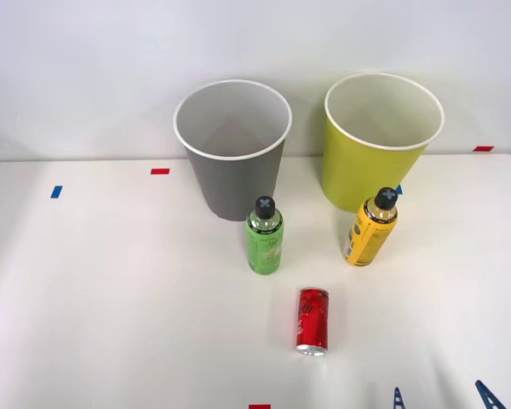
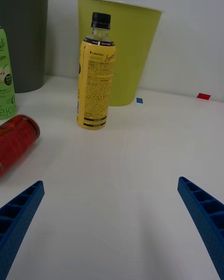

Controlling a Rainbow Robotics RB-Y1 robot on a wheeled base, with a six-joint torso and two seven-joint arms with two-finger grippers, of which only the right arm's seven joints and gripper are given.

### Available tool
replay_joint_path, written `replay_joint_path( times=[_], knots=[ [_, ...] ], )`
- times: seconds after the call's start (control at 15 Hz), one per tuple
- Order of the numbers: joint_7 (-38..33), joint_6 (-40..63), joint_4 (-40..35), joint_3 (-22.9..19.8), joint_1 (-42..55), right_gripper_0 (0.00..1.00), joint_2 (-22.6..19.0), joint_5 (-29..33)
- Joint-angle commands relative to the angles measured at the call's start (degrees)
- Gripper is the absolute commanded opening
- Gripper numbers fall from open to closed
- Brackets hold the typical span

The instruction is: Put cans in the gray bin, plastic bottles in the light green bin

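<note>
Progress: nothing sorted; gray bin (image 1: 232, 149) and light green bin (image 1: 381, 141) hold nothing visible.
Red can (image 1: 312, 320): lying mid-surface toward the near edge.
Green bottle (image 1: 264, 237), yellow-label bottle (image 1: 371, 227): upright before the bins.
Right claw (image 1: 443, 397): fingers apart, holding nothing, at near edge.
Surface (image 1: 111, 290): open room toward its left edge.

The yellow-label bottle (image 2: 95, 72) stands upright just before the light green bin (image 2: 125, 46), the red can (image 2: 14, 142) lying beside it, blue fingers (image 2: 205, 214) spread wide apart.
</note>
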Motion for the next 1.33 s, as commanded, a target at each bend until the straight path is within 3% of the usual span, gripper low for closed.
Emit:
replay_joint_path(
  times=[0.07,1.33],
  knots=[
    [0.0,0.0,0.0,0.0,0.0,1.00,0.0,0.0],
    [0.0,0.0,0.0,0.0,0.0,1.00,0.0,0.0]
  ],
)
